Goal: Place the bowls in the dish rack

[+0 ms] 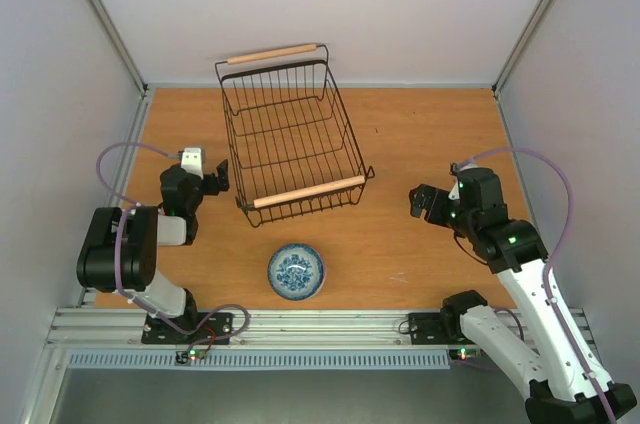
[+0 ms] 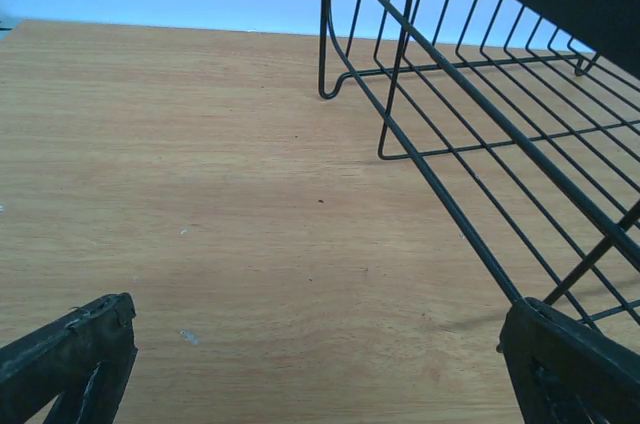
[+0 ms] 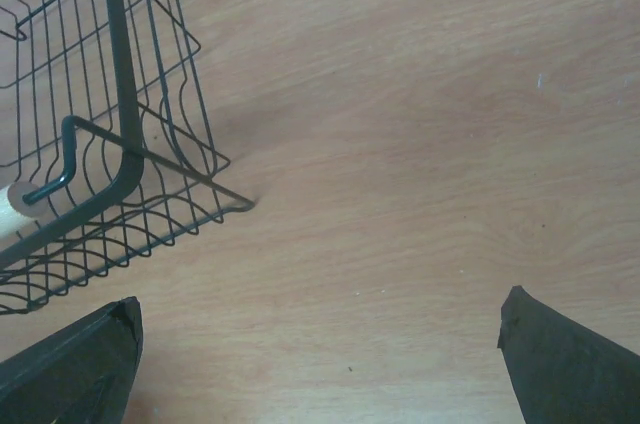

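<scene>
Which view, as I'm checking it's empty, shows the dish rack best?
Top external: the whole dish rack shows from above, both wooden handles and bare wire floor, nothing inside. Left wrist shows only part of one side and floor wires; right wrist only a corner with a handle end.

No readable text, label, brand or number shows in any view
</scene>
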`<state>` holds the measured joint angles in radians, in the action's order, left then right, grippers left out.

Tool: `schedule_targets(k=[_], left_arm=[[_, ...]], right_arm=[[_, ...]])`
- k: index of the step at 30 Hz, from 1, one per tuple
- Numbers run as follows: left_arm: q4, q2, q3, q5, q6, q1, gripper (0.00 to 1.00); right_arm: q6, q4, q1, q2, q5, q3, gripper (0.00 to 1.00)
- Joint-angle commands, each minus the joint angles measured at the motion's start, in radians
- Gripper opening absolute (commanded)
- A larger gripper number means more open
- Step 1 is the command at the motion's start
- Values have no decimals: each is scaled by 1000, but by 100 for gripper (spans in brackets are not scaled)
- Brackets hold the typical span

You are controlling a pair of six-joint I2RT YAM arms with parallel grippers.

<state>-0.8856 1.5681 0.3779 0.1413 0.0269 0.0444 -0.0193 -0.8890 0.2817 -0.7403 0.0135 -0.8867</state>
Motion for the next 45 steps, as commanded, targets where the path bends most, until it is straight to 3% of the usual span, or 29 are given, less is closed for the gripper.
schedule_targets(k=[1,15,17,19,23,28,30,34,36,39,45], left_arm=[[-47,-9,7,-17,5,5,99],[-47,-8,7,-17,4,5,99],[-47,-8,7,-17,5,5,99],[-46,-9,6,-17,4,5,99],[-51,-8,6,-14,5,6,99],[-66,-10,-2,7,7,13,99],[-91,-9,-14,49,5,22,99],[-98,-27,-18,123,-19,24,95],[-10,-89,0,150,-23,25,92],[240,-256,63,241,-64,25,80],[747,-654,153,408,-147,27,74]], right_arm=[[-18,-43,11,26,24,7,99],[-4,-83,15,37,193,-9,99],[-2,-99,57,3,216,-12,94],[-20,-113,175,-23,156,-13,87],[-117,-138,541,-92,-110,-34,79],[-214,-169,939,-370,-381,-182,72],[-232,-218,1031,-473,-473,-290,70],[-205,-192,1059,-525,-511,-353,61],[-180,-146,1057,-527,-477,-351,57],[-166,-117,1058,-548,-447,-352,54],[-112,-15,1058,-580,-360,-316,51]])
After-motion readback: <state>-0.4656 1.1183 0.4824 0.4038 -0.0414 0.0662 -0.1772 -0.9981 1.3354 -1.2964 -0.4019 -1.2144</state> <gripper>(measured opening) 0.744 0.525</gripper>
